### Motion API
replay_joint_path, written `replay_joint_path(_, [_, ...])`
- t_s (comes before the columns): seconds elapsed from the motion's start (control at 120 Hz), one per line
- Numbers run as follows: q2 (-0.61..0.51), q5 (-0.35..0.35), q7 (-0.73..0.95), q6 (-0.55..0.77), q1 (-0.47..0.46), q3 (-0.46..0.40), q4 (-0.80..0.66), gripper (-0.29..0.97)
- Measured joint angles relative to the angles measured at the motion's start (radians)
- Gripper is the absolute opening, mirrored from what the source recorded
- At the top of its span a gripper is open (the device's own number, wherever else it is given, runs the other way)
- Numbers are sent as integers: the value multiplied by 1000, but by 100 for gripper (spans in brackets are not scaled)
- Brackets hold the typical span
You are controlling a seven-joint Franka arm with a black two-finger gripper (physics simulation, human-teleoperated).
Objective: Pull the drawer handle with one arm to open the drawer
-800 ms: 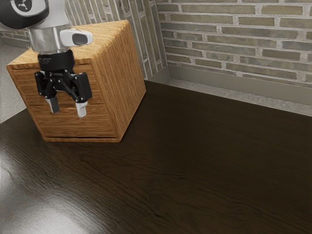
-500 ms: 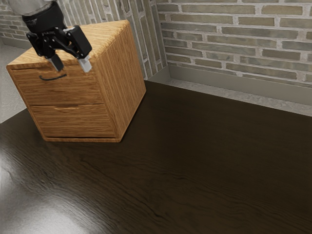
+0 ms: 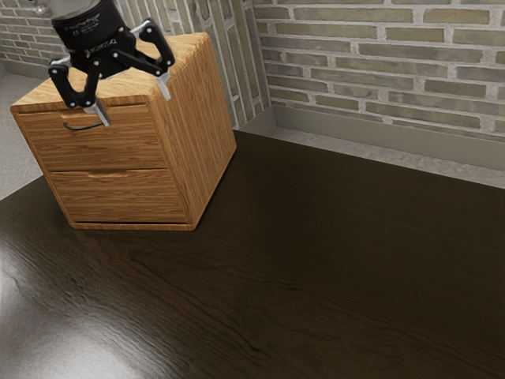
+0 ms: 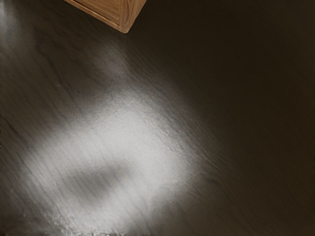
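A wooden cabinet [image 3: 181, 134] with two drawers stands at the exterior view's left, against the brick wall. The upper drawer [image 3: 95, 146] carries a thin dark curved handle [image 3: 82, 126]; the lower drawer [image 3: 118, 196] has a faint handle. Both drawer fronts sit flush with the cabinet. My black gripper [image 3: 132, 99] hangs open in front of the cabinet's top edge, fingers spread wide and empty. One fingertip [image 3: 101, 116] is just right of and above the upper handle, not touching it. A bottom corner of the cabinet [image 4: 115, 11] shows in the wrist view.
The dark wooden table [image 3: 300, 260] stretches to the exterior view's right and front. A brick wall [image 3: 379, 55] with a grey ledge runs along the back. A bright glare patch lies on the table [image 4: 123, 147] under my hand.
My gripper rose from in front of the drawer fronts to the cabinet's top edge, uncovering the upper handle. Then it turned and spread its fingers wider, dropping slightly toward the handle.
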Motion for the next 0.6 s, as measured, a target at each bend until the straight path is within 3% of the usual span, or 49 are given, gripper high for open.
replay_joint_path(0.1, [3, -22, -107, 3, 55, 1, -3, 66])
replay_joint_path(0.208, [3, -48, -204, 15, 175, 1, -7, 66])
replay_joint_path(0.508, [16, -102, -399, 73, 726, 2, -19, 66])
replay_joint_path(0.6, [18, -106, -442, 89, 850, 8, -19, 66])
